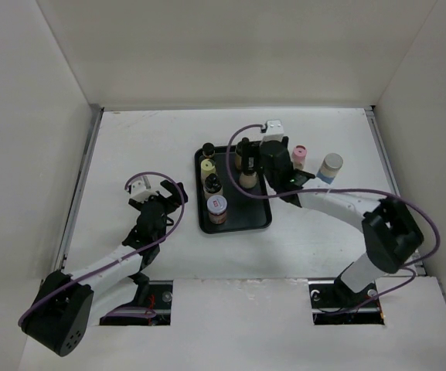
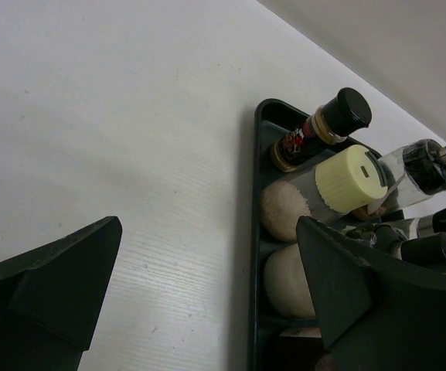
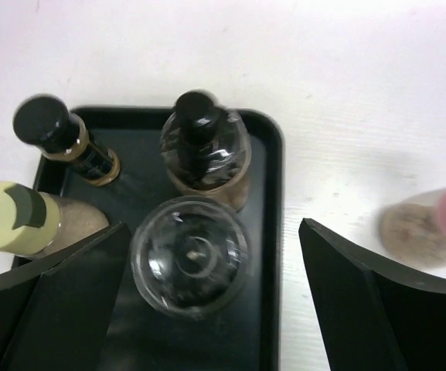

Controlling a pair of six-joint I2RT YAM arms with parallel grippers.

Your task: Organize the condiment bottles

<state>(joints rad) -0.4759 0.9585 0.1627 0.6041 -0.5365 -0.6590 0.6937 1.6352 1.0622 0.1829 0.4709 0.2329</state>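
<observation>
Tray: a flat black rectangle at the centre of the top view, resting on the white table.
Condiment bottles in the tray, left column: the yellow-capped bottle, the dark bottle and the labelled jar stand upright, one below the other in the frame.
Black-capped bottle: upright in the upper right part of the tray.
Clear-capped bottle: upright in the tray, at the lower centre of the right wrist view.
Bottles outside the tray: the pink-capped bottle and the grey-capped jar stand on the table just right of the tray.
Right gripper: above the tray with its jaws spread wide to either side of the clear-capped bottle, gripping nothing.
Left gripper: jaws wide with only bare table between them, positioned left of the tray.
</observation>
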